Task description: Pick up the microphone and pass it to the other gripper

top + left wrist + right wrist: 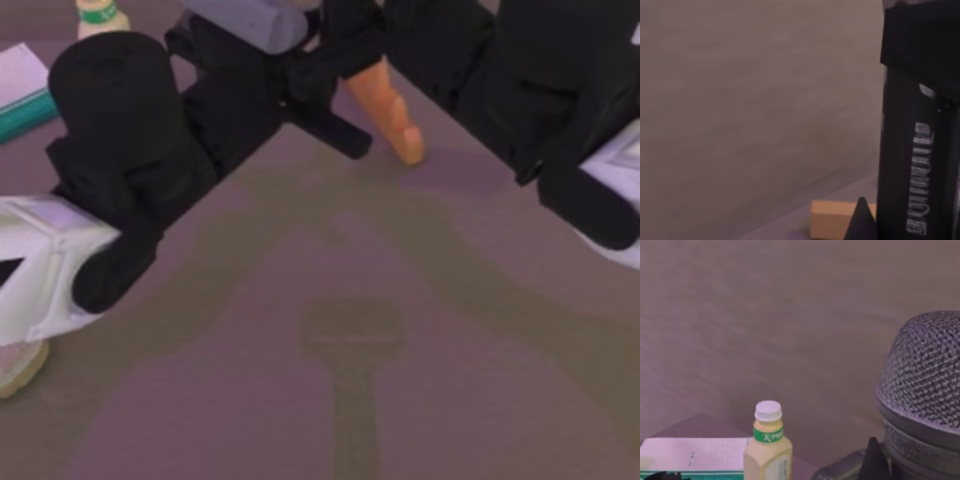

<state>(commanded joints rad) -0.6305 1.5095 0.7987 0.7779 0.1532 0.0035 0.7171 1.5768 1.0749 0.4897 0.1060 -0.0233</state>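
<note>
Purple-grey matte surface [480, 300], mostly bare mid-frame, with olive-tinted shadows on it: two broad bands meeting in an inverted V and, below them, a microphone-shaped shadow [350, 370] with its stem running to the near edge. Clutter sits only at the edges of the top view. An orange block [395, 115] lies near the far middle. A pale yellow bottle [767, 450] with a white cap and green band stands upright at the far left. A white notepad with a teal edge [695, 455] lies flat just beside the bottle. Part of a pale round item [15, 365] shows at the left edge. Behind the surface the wrist views show a plain brownish-grey wall [790, 315], featureless. Both arms are raised close under the overhead camera, well above the surface. The microphone [925, 385] is up there between them: its mesh head fills the right wrist view beside one black fingertip [872, 457], and its black lettered handle [912, 165] stands upright in the left wrist view beside another fingertip [860, 222]. Left gripper [250, 100] and right gripper [440, 50] are both at the microphone. Cannot tell for either whether it is clamped or spread, nor which one carries the load.
</note>
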